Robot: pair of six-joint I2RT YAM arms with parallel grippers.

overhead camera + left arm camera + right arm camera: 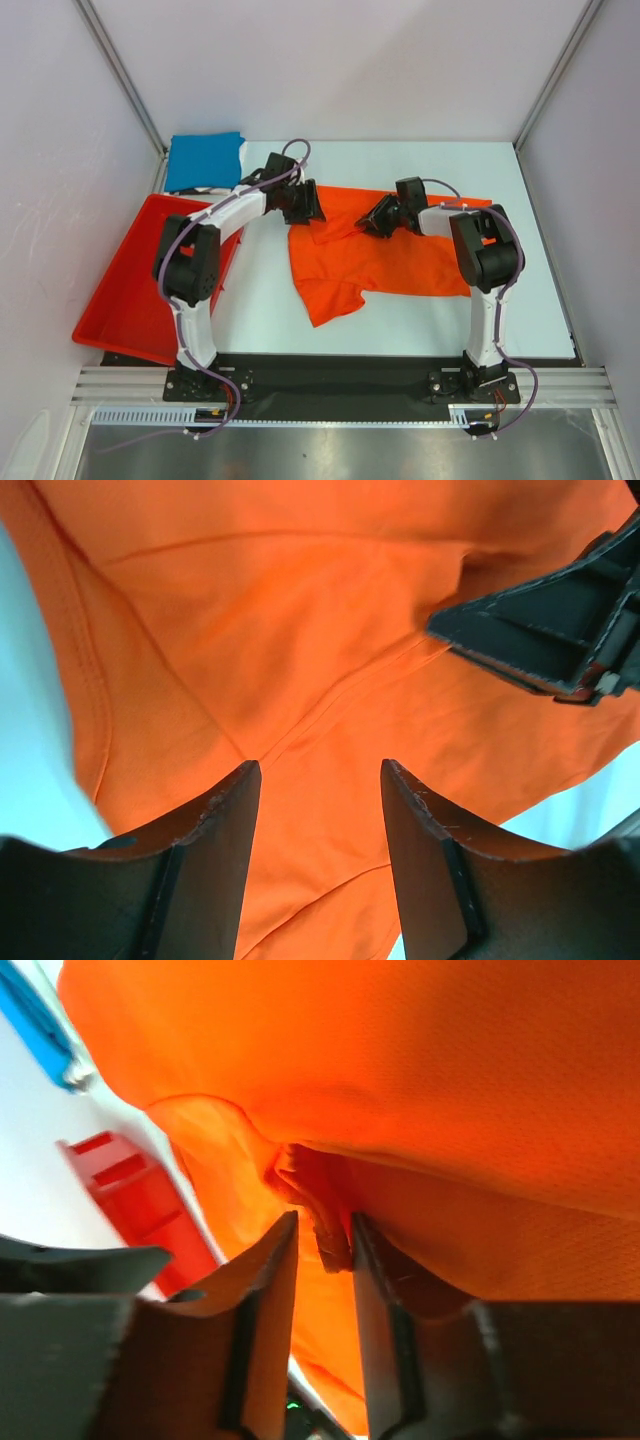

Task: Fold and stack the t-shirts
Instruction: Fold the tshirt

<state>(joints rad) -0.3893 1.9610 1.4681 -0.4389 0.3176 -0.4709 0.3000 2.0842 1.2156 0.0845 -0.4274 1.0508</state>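
The orange t-shirt (370,262) lies rumpled and spread on the white table, right of centre. My left gripper (305,205) hovers open over its far left corner, and only flat orange cloth (300,630) shows between the fingers (320,770). My right gripper (373,222) is low on the shirt's upper middle. Its jaws (325,1222) stand narrowly open around a bunched fold of orange cloth (318,1195); the fold touches one finger and a gap shows at the other. The blue t-shirt (203,160) lies folded at the far left corner.
A red plastic tray (130,290) sits at the table's left edge beside the left arm and shows in the right wrist view (140,1200). In the left wrist view the right gripper (545,630) is close by. Frame posts and white walls enclose the table.
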